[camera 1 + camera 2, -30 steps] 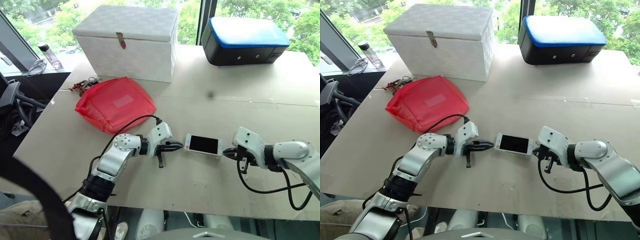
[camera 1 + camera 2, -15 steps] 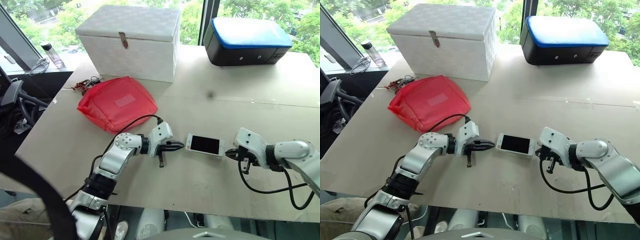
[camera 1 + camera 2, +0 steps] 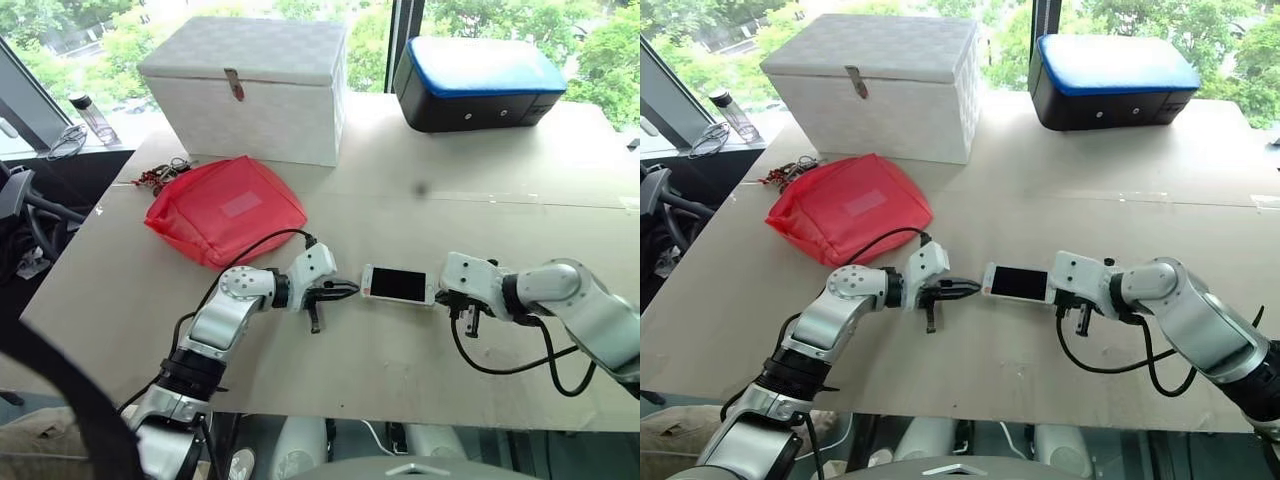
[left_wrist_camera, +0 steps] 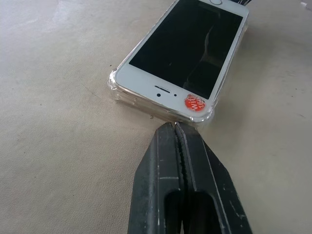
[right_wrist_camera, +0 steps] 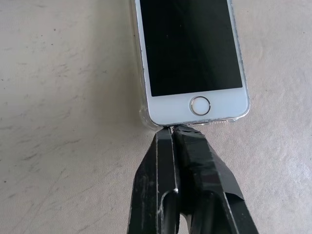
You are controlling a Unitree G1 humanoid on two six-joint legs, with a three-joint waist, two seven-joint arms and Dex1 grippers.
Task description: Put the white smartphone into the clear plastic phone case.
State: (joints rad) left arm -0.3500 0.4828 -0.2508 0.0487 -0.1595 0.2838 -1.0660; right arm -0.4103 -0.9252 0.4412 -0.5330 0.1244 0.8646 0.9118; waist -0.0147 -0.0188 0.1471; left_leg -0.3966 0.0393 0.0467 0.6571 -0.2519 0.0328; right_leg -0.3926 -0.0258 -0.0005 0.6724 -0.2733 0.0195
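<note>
With the white smartphone [image 3: 398, 285] lying in the clear plastic phone case [image 4: 118, 92] on the counter [image 3: 380, 210], your 2 closed grippers, left [image 3: 347, 291] and right [image 3: 441, 297], meet its ends; press the stiff, slippery glass slab gently at its short edges.

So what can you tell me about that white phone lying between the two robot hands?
The white phone lies flat, screen up, on the beige table. It has white borders, a dark unlit screen, a round home button at one end, and an orange round sticker at the earpiece end. It sits in a clear plastic case, whose rim shows round its corners. The shut left gripper and shut right gripper each meet one short end.
</note>
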